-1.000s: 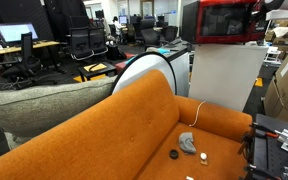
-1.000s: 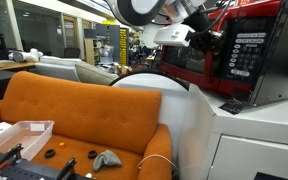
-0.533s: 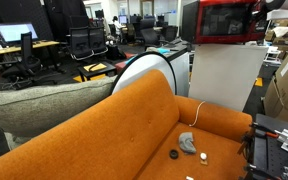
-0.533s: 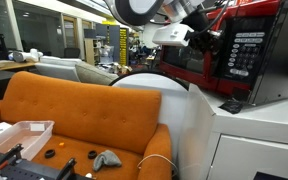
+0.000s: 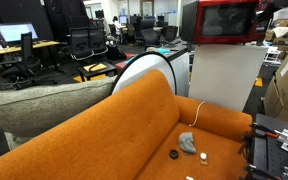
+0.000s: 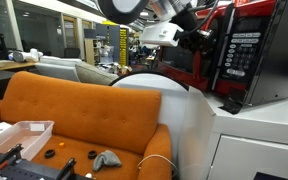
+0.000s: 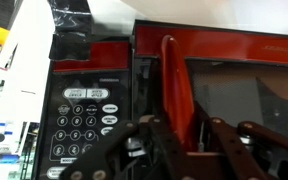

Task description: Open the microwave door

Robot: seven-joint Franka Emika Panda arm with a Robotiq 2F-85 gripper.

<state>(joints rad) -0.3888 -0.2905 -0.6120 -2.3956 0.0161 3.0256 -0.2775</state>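
The bright-red microwave [image 5: 227, 21] stands on a white cabinet [image 5: 224, 78]; it also shows in an exterior view [image 6: 252, 55] and close up in the wrist view [image 7: 94, 60]. The microwave door [image 6: 187, 66], with its dark reddish window [image 7: 244, 95], carries a red upright handle [image 7: 175, 85] beside the keypad [image 7: 84, 125]. My gripper [image 7: 177, 132] has a finger on each side of that handle and is shut on it. The arm reaches in from above [image 6: 174, 32]. The door looks slightly pulled out.
An orange sofa [image 5: 134, 130] stands below and in front of the cabinet, with small objects on its seat [image 5: 187, 143]. A white round object [image 6: 159, 100] leans behind the sofa. A tray [image 6: 19, 138] sits at the sofa's end. Cardboard boxes [image 5: 287, 85] stand beside the cabinet.
The gripper has pulled on the handle: the microwave front has shifted and tilted a little towards the arm, and the arm has moved slightly away from the oven.
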